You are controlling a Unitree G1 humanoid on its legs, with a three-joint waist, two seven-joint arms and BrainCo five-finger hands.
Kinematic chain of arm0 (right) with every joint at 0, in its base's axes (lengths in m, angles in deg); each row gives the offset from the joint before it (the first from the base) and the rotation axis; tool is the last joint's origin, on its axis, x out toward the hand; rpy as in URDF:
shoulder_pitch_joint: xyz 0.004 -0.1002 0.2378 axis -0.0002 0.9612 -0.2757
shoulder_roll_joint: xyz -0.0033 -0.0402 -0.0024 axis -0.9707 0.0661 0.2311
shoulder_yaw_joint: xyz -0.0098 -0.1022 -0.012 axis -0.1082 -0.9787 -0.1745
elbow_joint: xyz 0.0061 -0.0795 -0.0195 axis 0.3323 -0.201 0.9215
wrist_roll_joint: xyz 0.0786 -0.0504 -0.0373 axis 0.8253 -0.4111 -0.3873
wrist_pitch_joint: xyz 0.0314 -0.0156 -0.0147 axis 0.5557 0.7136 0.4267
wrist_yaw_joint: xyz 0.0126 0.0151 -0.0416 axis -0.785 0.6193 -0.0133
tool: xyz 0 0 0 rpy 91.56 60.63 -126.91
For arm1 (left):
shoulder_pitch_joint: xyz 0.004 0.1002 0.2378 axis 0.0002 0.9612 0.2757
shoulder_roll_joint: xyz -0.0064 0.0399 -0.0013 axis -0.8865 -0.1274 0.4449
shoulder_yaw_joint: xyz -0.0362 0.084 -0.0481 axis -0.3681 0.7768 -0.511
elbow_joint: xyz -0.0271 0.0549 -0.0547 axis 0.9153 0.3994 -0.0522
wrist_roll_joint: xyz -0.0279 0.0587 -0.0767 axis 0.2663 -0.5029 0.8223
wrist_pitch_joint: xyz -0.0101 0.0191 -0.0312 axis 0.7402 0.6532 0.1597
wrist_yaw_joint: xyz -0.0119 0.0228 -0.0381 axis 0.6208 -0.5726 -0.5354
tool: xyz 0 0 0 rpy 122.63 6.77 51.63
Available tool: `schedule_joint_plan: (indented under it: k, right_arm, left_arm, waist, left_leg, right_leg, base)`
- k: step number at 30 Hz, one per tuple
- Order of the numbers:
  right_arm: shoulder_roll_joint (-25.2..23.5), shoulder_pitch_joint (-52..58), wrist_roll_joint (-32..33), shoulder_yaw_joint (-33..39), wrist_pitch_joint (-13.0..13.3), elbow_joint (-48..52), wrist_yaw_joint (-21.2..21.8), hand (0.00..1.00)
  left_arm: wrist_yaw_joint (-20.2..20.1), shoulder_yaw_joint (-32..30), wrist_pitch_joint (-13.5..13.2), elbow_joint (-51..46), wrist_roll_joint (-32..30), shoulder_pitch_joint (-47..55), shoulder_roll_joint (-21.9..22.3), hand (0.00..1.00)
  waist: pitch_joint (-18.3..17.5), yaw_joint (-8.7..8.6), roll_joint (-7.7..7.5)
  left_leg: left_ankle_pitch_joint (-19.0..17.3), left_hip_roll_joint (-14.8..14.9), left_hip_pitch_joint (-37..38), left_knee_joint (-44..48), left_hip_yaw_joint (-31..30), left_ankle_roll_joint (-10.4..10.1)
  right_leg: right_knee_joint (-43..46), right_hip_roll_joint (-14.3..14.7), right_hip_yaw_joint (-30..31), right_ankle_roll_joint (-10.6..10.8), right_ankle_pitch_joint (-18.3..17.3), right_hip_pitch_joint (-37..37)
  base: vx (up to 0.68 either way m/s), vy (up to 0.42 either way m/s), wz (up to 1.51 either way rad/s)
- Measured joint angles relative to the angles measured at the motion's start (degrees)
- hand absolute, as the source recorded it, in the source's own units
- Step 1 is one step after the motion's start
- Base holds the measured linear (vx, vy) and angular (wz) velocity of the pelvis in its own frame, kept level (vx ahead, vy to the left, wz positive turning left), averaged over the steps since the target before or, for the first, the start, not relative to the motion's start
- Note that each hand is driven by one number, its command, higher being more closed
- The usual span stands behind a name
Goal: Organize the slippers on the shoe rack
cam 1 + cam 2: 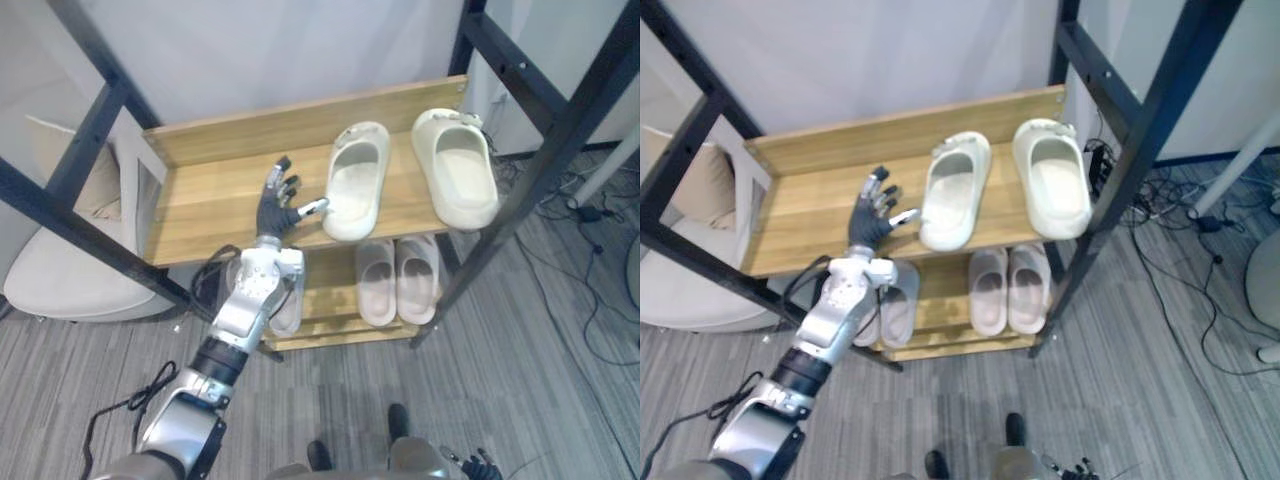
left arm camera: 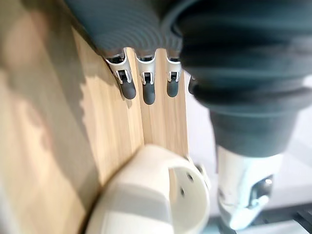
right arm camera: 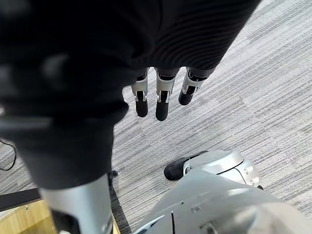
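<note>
The left cream slipper (image 1: 355, 180) lies mid-frame on the top shelf (image 1: 200, 205), its long axis running up the frame. The left hand (image 1: 277, 208) is just left of its lower end, fingers spread, holding nothing, thumb (image 1: 312, 207) toward it. The left wrist view leaves contact unclear. The right hand (image 3: 163, 105) hangs relaxed above the floor (image 3: 253, 73).

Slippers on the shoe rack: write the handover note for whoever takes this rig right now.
Left hand: open over the top shelf, thumb at the left cream slipper.
Right hand: open, idle above the floor.
Right cream slipper lies apart from it on that shelf. The pink pair sits together on the lower shelf.
Done: both cream slippers are shelved.
To do: probably straighten the tilted left slipper beside its mate.
</note>
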Motion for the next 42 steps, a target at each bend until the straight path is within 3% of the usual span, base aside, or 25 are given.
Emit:
schedule_joint_plan:
  k: [4, 13, 18, 22, 37, 40, 42]
  right_arm:
    - [-0.1, 0.1, 0.0, -0.5, 0.0, -0.1, 0.1, 0.0]
    - [-0.1, 0.1, 0.0, -1.9, 0.0, -0.1, 0.0, 0.0]
    - [-0.3, 0.1, 0.0, -1.9, 0.2, 0.0, 0.0, 0.0]
    - [-0.4, 0.2, 0.0, -1.8, 0.2, -0.1, -0.3, 0.0]
    - [-0.7, 0.1, 0.0, -1.3, 0.2, 0.0, -1.0, 0.0]
    - [-0.7, 0.1, 0.0, -1.3, 0.2, 0.0, -1.0, 0.0]
    - [-0.7, 0.0, 0.0, -1.3, 0.2, 0.0, -0.9, 0.0]
  left_arm:
    - [-2.4, 2.4, -0.1, -0.6, 0.6, 1.0, 1.3, 0.0]
    - [-3.6, 8.8, -1.2, -0.2, 1.1, 0.2, 3.1, 0.0]
    - [-3.6, 11.2, -1.1, 4.8, 1.2, -4.5, 4.5, 0.0]
    - [-3.3, 10.5, -1.2, 7.0, 1.2, -5.9, 4.8, 0.0]
    - [-3.0, 8.3, -0.9, 9.5, 1.2, -8.7, 3.6, 0.0]
    - [-3.3, 8.3, -0.7, 6.9, 1.3, -7.6, 3.2, 0.0]
    - [-3.4, 8.2, -0.7, 0.3, 2.5, -4.6, 1.7, 0.0]
  waist:
    - [-0.8, 0.38, -1.19]
    - [-1.4, 0.46, -1.98]
    - [-1.5, 0.03, -2.46]
    - [-1.5, -0.88, -2.5]
    - [-1.5, -1.29, -2.55]
    - [-1.5, -1.18, -2.55]
    - [-1.5, -0.87, -2.55]
  left_leg:
    - [0.0, 0.2, 0.3, 0.1, -0.9, -0.1]
    - [0.1, 0.2, 0.4, -0.1, -1.2, -0.1]
    - [0.0, 0.2, 0.9, -0.3, -0.2, -0.3]
    - [-0.1, 0.3, 0.9, -0.3, 0.1, -0.4]
    - [-0.3, 0.4, 0.9, -0.5, 0.8, -0.7]
    - [-0.3, 0.3, 0.9, -0.3, -0.2, -0.7]
    - [-0.1, 0.3, 0.8, -0.2, -0.6, -0.6]
  right_leg:
    - [0.0, 0.0, -1.0, 0.0, -0.4, 0.9]
    - [-0.3, 0.0, -1.5, 0.0, -0.6, 1.2]
    - [-0.6, 0.1, -0.7, 0.1, -0.5, 1.2]
    - [-0.6, 0.2, -0.3, 0.1, -0.5, 1.1]
    - [-0.6, 0.3, 0.2, 0.0, -0.4, 0.7]
    - [-0.6, 0.2, -0.6, 0.0, -0.4, 1.2]
    - [-0.6, 0.1, -1.0, 0.0, -0.4, 1.4]
  base:
    - [-0.01, -0.018, 0.12]
    - [-0.01, -0.005, 0.03]
    - [-0.01, -0.002, -0.07]
    - [-0.01, -0.009, -0.05]
    - [-0.01, -0.01, -0.02]
    - [-0.04, -0.021, 0.14]
    - [-0.04, -0.017, 0.09]
